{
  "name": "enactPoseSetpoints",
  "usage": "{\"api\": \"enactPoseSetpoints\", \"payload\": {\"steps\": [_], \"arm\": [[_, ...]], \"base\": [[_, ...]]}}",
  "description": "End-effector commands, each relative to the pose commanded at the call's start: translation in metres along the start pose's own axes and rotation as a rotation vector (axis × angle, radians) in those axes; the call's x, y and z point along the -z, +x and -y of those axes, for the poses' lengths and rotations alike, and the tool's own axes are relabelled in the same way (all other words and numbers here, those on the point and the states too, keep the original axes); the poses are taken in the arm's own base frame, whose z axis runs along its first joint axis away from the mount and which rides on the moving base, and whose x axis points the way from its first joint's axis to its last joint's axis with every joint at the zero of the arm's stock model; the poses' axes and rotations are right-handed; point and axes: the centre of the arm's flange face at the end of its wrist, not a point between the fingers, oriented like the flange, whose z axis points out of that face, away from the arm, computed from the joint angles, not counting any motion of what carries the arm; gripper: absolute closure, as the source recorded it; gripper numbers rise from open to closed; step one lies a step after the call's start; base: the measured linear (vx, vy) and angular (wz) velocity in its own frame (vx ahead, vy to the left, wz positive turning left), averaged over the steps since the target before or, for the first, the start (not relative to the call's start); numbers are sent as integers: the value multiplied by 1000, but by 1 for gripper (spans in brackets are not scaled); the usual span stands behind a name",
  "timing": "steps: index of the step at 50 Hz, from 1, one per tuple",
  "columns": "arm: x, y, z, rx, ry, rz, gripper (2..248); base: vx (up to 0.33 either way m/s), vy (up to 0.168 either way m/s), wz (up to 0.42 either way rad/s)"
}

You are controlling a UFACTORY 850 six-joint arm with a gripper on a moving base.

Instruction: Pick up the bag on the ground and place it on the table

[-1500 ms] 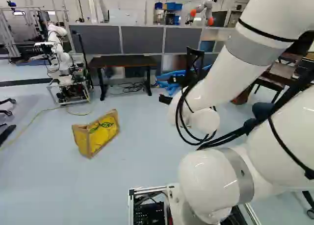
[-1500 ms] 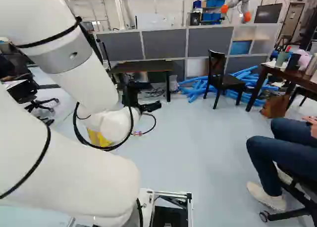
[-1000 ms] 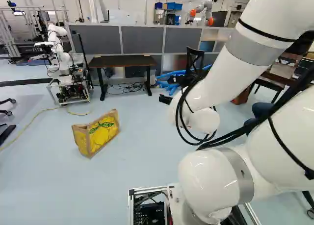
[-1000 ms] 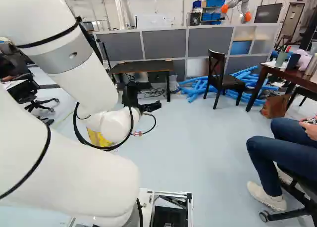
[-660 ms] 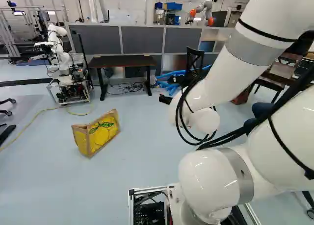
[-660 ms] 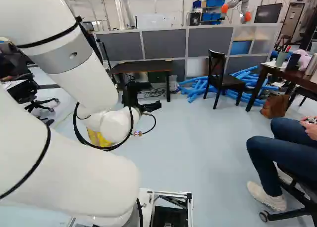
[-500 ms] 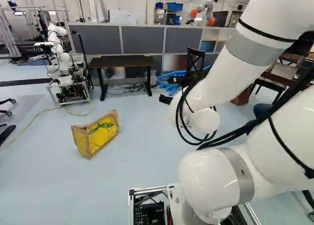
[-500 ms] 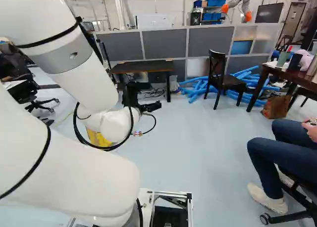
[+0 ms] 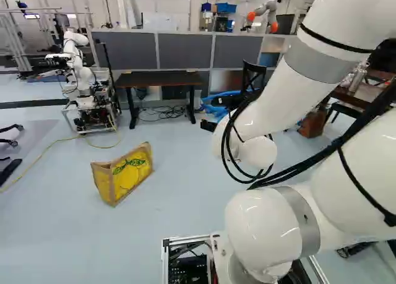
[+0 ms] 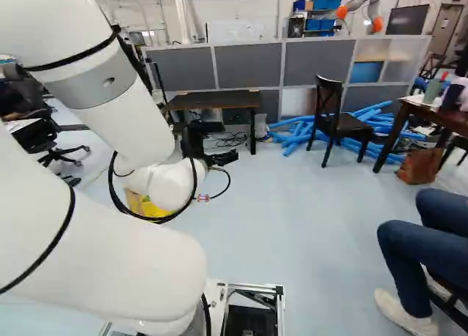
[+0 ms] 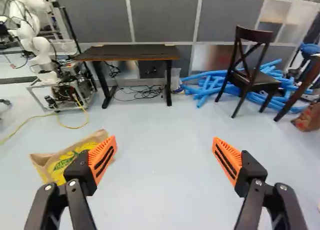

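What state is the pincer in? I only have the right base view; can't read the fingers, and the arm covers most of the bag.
Observer: Pincer is open; the wrist view shows its fingers wide apart.
Operator: OK. Bag between them?
Observer: No. In the wrist view the bag lies off past one finger, whose orange pad covers part of it.
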Motion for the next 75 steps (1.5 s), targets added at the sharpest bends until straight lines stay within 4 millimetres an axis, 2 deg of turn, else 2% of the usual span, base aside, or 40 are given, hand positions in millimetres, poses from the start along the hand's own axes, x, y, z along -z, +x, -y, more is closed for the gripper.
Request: {"api": "enactPoseSetpoints", "payload": {"steps": [34,75], "arm": [[0,0,0,0,0,0,3],[0,0,0,0,0,0,3]], "base": [[191,92,431],[184,33,231]]}}
